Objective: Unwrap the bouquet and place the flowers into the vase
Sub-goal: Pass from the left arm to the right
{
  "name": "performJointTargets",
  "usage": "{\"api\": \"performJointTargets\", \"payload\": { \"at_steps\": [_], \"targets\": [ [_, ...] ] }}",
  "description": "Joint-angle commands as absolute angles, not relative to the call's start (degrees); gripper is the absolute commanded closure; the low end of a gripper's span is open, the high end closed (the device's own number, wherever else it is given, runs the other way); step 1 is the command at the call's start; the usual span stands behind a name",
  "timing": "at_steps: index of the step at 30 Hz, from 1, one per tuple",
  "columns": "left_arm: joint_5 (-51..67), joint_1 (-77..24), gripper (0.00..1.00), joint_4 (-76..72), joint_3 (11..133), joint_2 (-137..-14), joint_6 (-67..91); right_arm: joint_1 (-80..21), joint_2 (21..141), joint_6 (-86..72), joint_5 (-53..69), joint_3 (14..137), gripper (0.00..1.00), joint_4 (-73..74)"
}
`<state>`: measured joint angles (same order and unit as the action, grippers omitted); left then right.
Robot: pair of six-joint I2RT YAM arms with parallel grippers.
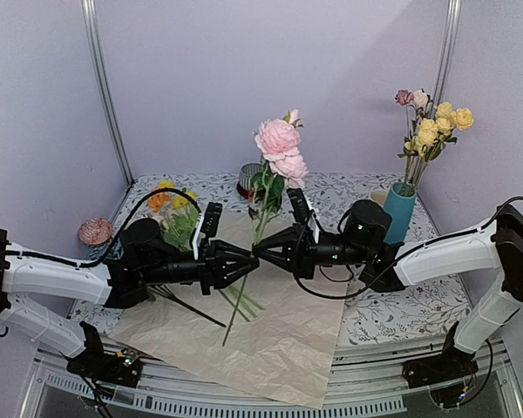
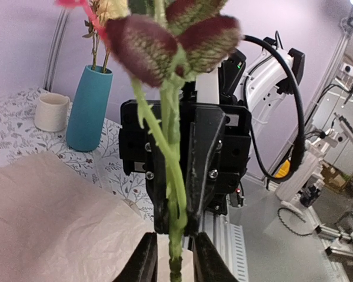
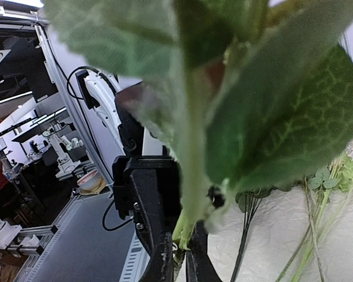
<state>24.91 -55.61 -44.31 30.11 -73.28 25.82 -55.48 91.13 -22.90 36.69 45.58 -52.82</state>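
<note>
Pale lilac walls are closing in a table (image 1: 379, 315) covered with a leaf-patterned cloth, and a sheet of crinkled peach paper (image 1: 275, 344) is lying flat across its middle, reaching the near edge.

Both arms are meeting over the paper, tip to tip, at the green stem of a pink flower (image 1: 277, 139). The flower is standing nearly upright, with its two big pink heads high above the grippers and its stem end slanting down to the paper. The right gripper (image 1: 260, 249) is pinching the stem, its fingers pressing in from both sides. The left gripper (image 2: 175, 262) is sitting around the same stem just beside it. Its fingers (image 2: 145, 259) are standing slightly apart, with a sliver of gap showing on each side of the stem.

Other loose flowers (image 1: 168, 202), orange and yellow, are lying on the cloth behind the left arm, and their long stems (image 1: 241, 301) are running out across the paper.

At the right rear, the teal vase (image 1: 398, 215) is standing upright, partly behind the right arm. It is holding yellow blooms (image 1: 441, 122) and a couple of dusky pink ones. A cream mug (image 2: 52, 111) is sitting just beside the vase, and a striped cup (image 1: 248, 178) is standing at the back centre.
</note>
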Motion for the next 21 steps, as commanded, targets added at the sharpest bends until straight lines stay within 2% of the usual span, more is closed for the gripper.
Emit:
{"api": "performJointTargets", "payload": {
  "at_steps": [1, 3, 6, 9, 12, 16, 21],
  "targets": [
    [25.19, -56.83, 0.70, -45.54, 31.10, -73.43, 25.13, -55.89, 89.22, -21.06, 34.14, 46.38, 0.95, -50.76],
    [24.49, -56.85, 0.57, -45.22, 30.64, -72.87, 25.18, -55.86, 87.60, -19.40, 32.29, 46.40, 0.96, -47.90],
    [23.31, -56.83, 0.44, -44.24, 29.83, -71.69, 25.00, -55.83, 84.85, -16.40, 27.12, 46.39, 0.97, -42.23],
    [21.85, -56.82, 0.24, -42.86, 28.85, -70.16, 24.88, -55.77, 81.13, -12.85, 21.91, 45.83, 0.97, -35.92],
    [20.08, -56.87, 0.12, -41.69, 27.57, -68.13, 24.70, -55.50, 76.66, -9.79, 15.90, 44.78, 0.97, -30.67],
    [17.10, -56.89, 0.02, -39.81, 25.98, -64.52, 24.29, -53.59, 70.20, -6.10, 8.30, 43.68, 0.97, -24.10],
    [15.23, -56.92, 0.02, -38.27, 24.54, -59.71, 23.14, -49.81, 63.54, -3.94, -1.53, 45.34, 0.98, -14.04]
  ]
}}
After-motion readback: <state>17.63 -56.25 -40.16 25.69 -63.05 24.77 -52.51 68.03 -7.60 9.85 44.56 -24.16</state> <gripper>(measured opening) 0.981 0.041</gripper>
